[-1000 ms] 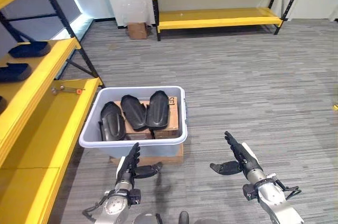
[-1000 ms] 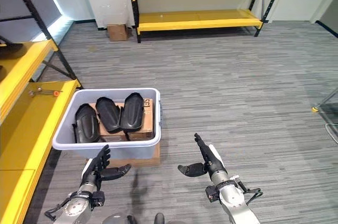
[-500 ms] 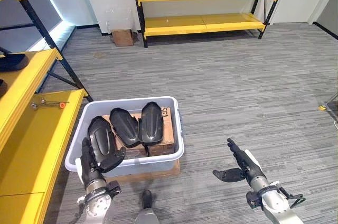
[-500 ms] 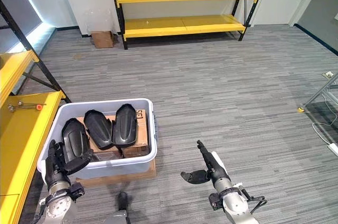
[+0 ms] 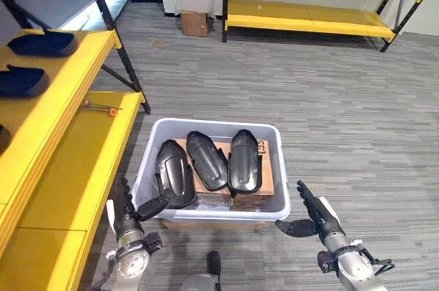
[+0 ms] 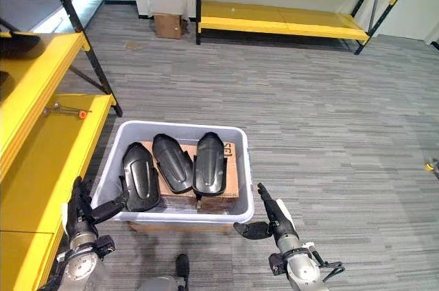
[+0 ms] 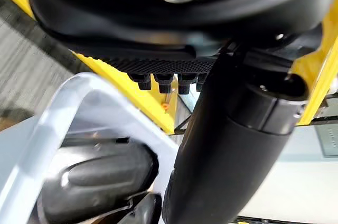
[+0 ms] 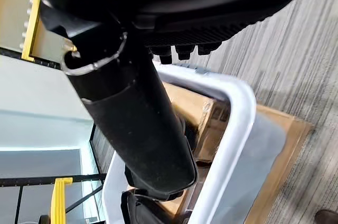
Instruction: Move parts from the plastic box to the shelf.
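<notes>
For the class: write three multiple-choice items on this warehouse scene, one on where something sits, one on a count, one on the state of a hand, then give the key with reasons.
1. Where do the black parts lie?
A. on the floor
B. in the plastic box
C. in the right hand

2. How many black parts are in the box?
A. three
B. one
C. six

3. What is the left hand doing?
A. gripping a part
B. open beside the box
C. closed in a fist

Key: B, they lie inside the grey box walls; A, three lie side by side; B, its fingers are straight at the box's near left corner. The right hand is open too.
</notes>
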Controlling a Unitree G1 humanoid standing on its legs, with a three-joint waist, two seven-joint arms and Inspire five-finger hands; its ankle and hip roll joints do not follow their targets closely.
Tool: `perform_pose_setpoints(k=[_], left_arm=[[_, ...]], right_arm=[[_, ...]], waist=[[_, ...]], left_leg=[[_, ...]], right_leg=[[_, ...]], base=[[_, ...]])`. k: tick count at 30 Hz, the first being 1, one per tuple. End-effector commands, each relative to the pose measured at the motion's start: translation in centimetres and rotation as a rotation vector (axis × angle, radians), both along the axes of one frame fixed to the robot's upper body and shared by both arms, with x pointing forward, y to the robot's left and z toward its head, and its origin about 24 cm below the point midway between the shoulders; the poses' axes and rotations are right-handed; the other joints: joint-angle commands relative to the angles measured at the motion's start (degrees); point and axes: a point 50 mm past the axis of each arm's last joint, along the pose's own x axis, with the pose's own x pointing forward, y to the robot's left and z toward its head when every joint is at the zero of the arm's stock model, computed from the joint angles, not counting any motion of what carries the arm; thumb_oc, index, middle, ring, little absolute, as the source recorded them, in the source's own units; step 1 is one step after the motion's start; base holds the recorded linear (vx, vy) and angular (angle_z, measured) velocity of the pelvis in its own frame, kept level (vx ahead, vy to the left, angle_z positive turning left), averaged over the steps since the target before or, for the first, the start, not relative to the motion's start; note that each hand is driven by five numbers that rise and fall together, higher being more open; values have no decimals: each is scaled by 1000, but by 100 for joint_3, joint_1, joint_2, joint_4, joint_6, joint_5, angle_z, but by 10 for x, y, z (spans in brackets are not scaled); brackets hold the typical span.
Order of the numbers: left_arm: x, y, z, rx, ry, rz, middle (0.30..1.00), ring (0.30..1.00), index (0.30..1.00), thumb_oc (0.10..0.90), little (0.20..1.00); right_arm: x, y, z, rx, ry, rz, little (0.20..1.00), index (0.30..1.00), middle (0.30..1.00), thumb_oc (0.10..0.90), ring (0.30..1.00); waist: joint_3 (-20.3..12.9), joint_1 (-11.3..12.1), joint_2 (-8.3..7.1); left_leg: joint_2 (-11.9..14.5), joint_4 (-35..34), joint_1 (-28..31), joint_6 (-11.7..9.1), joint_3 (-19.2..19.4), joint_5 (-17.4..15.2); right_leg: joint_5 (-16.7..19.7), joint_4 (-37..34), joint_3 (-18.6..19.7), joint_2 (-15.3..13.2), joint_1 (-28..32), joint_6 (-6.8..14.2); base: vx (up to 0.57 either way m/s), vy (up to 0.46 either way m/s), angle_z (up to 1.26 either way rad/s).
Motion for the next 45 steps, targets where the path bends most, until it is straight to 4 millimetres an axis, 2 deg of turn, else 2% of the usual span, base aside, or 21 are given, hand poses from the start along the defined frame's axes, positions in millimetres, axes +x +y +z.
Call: perform_pose_setpoints(k=[1,4,5,8,9,10,11,12,13,15,16,17,18,23,35,40,45], left_arm=[[18,-1,48,112,-225,-100,1000,1000,1000,900,1000],[20,-5,47,111,-222,-128,1000,1000,1000,900,1000],[21,-8,46,108,-213,-141,1000,1000,1000,900,1000],[21,-10,45,111,-218,-129,1000,1000,1000,900,1000],[21,-10,45,113,-222,-127,1000,1000,1000,900,1000],[20,-10,46,120,-236,-118,1000,1000,1000,900,1000],[20,-10,47,121,-238,-118,1000,1000,1000,900,1000],[18,-9,49,126,-262,-119,1000,1000,1000,900,1000],[18,-9,50,125,-265,-119,1000,1000,1000,900,1000],[22,-11,56,123,-293,-116,1000,1000,1000,900,1000],[23,-12,56,121,-294,-117,1000,1000,1000,900,1000],[29,-15,60,110,-298,-120,1000,1000,1000,900,1000],[32,-17,62,111,-300,-122,1000,1000,1000,900,1000],[34,-25,67,91,-344,-117,1000,1000,1000,900,1000],[29,-33,58,48,-297,-165,1000,1000,1000,900,1000],[27,-29,63,75,-340,-120,1000,1000,1000,900,1000],[29,-26,69,95,-362,-106,1000,1000,1000,900,1000]], right_arm=[[30,-1,45,-2,-264,-20,1000,1000,1000,900,1000],[33,0,46,-6,-269,-31,1000,1000,1000,900,1000],[35,2,46,-14,-270,-30,1000,1000,1000,900,1000],[38,7,47,-21,-276,-8,1000,1000,1000,900,1000],[38,7,47,-21,-277,-8,1000,1000,1000,900,1000],[40,9,48,-21,-281,4,1000,1000,1000,900,1000],[40,9,49,-21,-281,6,1000,1000,1000,900,1000],[39,9,50,-19,-288,17,1000,1000,1000,900,1000],[39,8,50,-19,-289,17,1000,1000,1000,900,1000],[41,5,53,-14,-292,25,1000,1000,1000,900,1000],[41,4,54,-11,-291,22,1000,1000,1000,900,1000],[42,3,54,-10,-284,16,1000,1000,1000,900,1000],[42,5,53,-7,-279,17,1000,1000,1000,900,1000],[40,10,46,-11,-252,28,1000,1000,1000,900,1000],[38,11,40,-47,-228,35,1000,1000,1000,900,1000],[40,12,50,-125,-310,57,1000,1000,1000,900,1000],[47,12,73,-243,-467,61,1000,1000,1000,900,1000]], waist=[[-312,59,-108],[-301,83,-136],[-310,112,-128],[-229,158,-69],[-217,164,-62],[-158,91,-30],[-151,83,-25],[-50,-113,49],[-40,-130,56],[35,-253,45],[46,-272,26],[106,-361,-57],[114,-426,-42],[33,-442,-2],[-133,-484,105],[-128,-497,137],[-87,-468,193]], left_leg=[[401,318,-186,-48,92,-153],[294,335,-114,62,147,-260],[234,344,-14,109,204,-416],[202,382,174,195,417,-586],[203,385,195,201,445,-602],[189,352,347,232,463,-673],[185,338,373,238,470,-684],[214,130,730,195,428,-716],[220,106,762,190,425,-714],[350,-60,1082,-25,456,-767],[353,-48,1110,-50,455,-793],[332,33,1131,-55,493,-803],[449,29,1153,-138,500,-752],[553,-64,1212,-290,507,-573],[592,-245,1328,-380,421,-438],[643,-215,1304,-401,395,-410],[696,-42,1157,-445,311,-420]], right_leg=[[1380,100,-151,-318,73,396],[1638,492,-177,-473,38,429],[1866,959,-322,-726,46,504],[2029,1677,-573,-1033,-141,587],[2026,1737,-597,-1054,-164,589],[1975,1961,-535,-895,-463,610],[1962,2008,-506,-865,-535,614],[1752,1976,-502,-526,-1173,534],[1741,1962,-510,-511,-1210,524],[1769,739,-762,-527,-1329,492],[1853,507,-776,-528,-1332,530],[2404,138,-719,-605,-1504,610],[2106,-140,-645,-431,-1406,548],[1855,-600,-646,-245,-961,470],[1450,-617,-582,22,-609,220],[1352,-521,-540,77,-608,172],[1209,-393,-514,130,-653,89]], base=[[103,163,3],[101,171,-1],[115,180,-4],[85,186,-25],[73,146,-49],[41,62,-42],[85,36,-47],[63,-10,-38],[94,-88,-24],[82,-179,6],[38,-218,-1],[21,-228,-8],[1,-235,-6],[21,-162,14],[45,-69,-5],[30,-103,0],[-5,-159,2]])
